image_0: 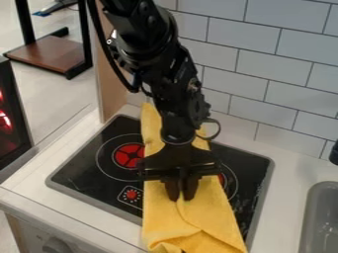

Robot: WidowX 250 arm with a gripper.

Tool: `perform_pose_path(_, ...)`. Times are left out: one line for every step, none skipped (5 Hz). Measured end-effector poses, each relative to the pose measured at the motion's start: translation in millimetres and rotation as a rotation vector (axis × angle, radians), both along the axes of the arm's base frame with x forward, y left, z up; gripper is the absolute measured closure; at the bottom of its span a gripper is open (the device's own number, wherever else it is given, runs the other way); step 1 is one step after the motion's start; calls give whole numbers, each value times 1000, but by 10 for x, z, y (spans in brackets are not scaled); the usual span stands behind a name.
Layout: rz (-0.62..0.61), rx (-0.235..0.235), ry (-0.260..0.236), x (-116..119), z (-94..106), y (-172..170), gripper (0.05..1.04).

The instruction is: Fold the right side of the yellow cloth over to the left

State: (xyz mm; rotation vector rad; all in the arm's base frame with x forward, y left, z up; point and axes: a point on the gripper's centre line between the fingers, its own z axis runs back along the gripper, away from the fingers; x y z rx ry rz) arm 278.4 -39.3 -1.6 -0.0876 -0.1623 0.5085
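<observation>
My gripper (182, 196) hangs down over the middle of the stove, its two fingers close together and shut on a fold of the yellow cloth (201, 225). The cloth lies lengthwise over the black stovetop (92, 165), from the wall side to the front edge and partly under the arm. Creases run down from the fingertips, and its near end is bunched. A red burner (129, 155) shows left of the cloth, and part of another shows to its right.
A grey sink (321, 217) is set into the white counter (287, 202) at the right. The tiled wall (264, 64) rises behind the stove. A wooden panel (111, 74) stands at the back left, and a knob (58, 245) is on the front below the counter.
</observation>
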Motion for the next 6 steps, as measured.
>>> perform_pose_path(-27,-22,33,10,48,-50,485)
perform_pose_path(-39,-22,83,-25,84,-52,224)
perform_pose_path(-49,-27,57,-10,300,-61,63)
perform_pose_path(-42,2,-1,-5,571,-5,77)
perform_pose_path(-29,-36,-72,-20,888,62,84)
perform_pose_path(-42,-52,-111,-42,1020,91,84)
